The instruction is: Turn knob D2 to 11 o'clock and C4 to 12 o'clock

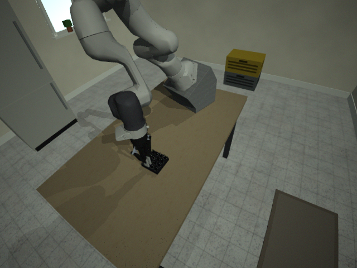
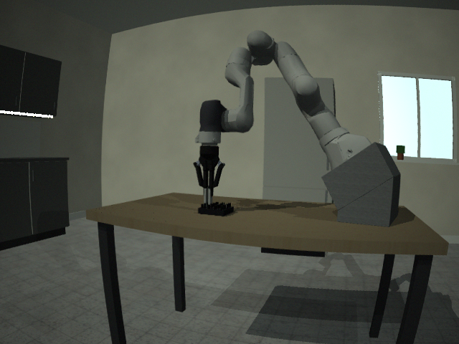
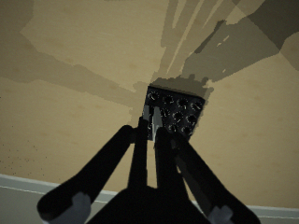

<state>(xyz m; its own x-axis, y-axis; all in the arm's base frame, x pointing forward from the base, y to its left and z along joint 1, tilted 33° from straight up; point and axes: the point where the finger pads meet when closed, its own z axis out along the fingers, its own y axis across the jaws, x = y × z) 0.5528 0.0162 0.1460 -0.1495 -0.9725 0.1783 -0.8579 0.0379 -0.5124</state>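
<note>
Knob box (image 1: 160, 163): black, standing on its feet near the middle of the table, well apart from the arm's base.

1. Table (image 1: 115, 219): tan wooden top, dark legs, on a grey tiled floor.
2. Arm (image 1: 95, 40): pale grey, arched over the table, dark wrist pointing straight down above the box.
3. Base (image 1: 206, 86): grey angular block at the table's far end.
4. Crate (image 1: 245, 69): yellow over grey, on the floor by the wall.
5. Gripper (image 3: 151, 121): vertical, fingers drawn narrow and pinched on one knob in an edge row of the box. The fingers hide that knob, and its label cannot be read.
</note>
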